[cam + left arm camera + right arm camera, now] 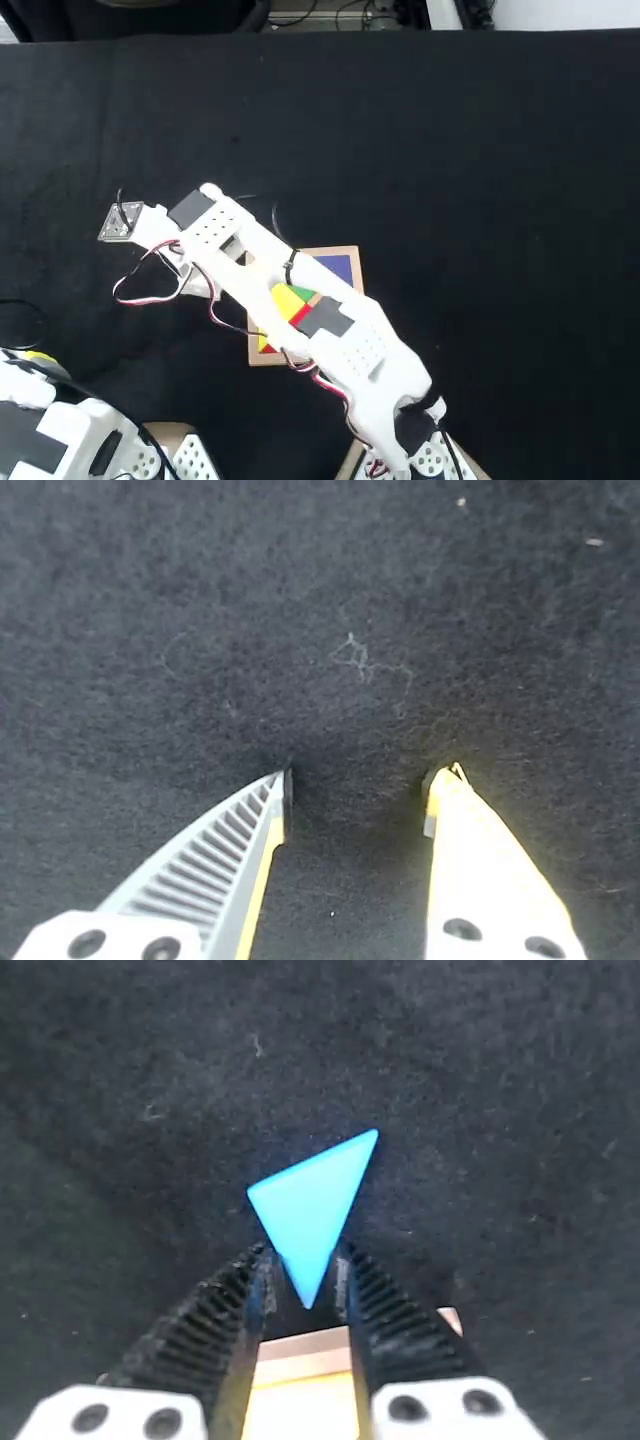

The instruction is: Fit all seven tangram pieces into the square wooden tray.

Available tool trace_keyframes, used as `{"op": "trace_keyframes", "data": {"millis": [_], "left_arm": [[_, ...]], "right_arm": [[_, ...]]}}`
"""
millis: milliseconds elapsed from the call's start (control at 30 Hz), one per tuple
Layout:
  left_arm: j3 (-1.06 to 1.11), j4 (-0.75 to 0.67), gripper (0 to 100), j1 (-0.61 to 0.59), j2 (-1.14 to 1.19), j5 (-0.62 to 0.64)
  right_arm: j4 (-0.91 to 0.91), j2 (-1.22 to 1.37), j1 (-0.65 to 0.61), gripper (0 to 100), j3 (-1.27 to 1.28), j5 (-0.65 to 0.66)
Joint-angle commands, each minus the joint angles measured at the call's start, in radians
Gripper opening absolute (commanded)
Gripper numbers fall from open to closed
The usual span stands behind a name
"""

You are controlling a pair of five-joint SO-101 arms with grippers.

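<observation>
The square wooden tray (347, 252) lies mid-table with a dark blue piece (335, 268), a yellow piece (287, 299) and bits of green and red showing under the right arm (300, 305). That arm stretches over the tray toward the left. In the right wrist view a light blue triangle (315, 1195) points its narrow corner between the dark fingers, and my right gripper (300, 1260) is part open around that corner just beyond the tray's edge (300, 1345). My left gripper (355, 785) hangs open over bare black cloth with nothing between its fingers.
Black cloth (480, 150) covers the whole table. The left arm's white base (60, 430) sits at the near left corner. Loose cables (150, 285) trail beside the right arm's wrist.
</observation>
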Motion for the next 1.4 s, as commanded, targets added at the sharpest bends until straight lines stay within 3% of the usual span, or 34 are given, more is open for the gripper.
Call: {"op": "trace_keyframes", "data": {"millis": [0, 267, 433, 500, 767, 1067, 1367], "left_arm": [[0.031, -0.012, 23, 0.015, 0.009, -0.008], [0.031, -0.012, 23, 0.015, 0.009, -0.008], [0.031, -0.012, 23, 0.015, 0.009, -0.008], [0.031, -0.012, 23, 0.015, 0.009, -0.008], [0.031, -0.012, 23, 0.015, 0.009, -0.008], [0.031, -0.012, 23, 0.015, 0.009, -0.008], [0.031, -0.012, 23, 0.015, 0.009, -0.008]], "right_arm": [[0.029, 0.004, 0.011, 6.4, -0.085, 0.012], [0.061, 0.012, 0.011, 7.6, -0.13, 0.012], [0.129, 0.01, 0.003, 25.0, -0.154, 0.012], [0.13, 0.01, -0.003, 27.8, -0.154, 0.014], [0.075, 0.013, -0.077, 27.8, -0.156, -0.005], [0.02, 0.021, -0.064, 27.1, -0.177, -0.302], [0.023, 0.143, -0.064, 24.0, -0.188, -0.33]]}}
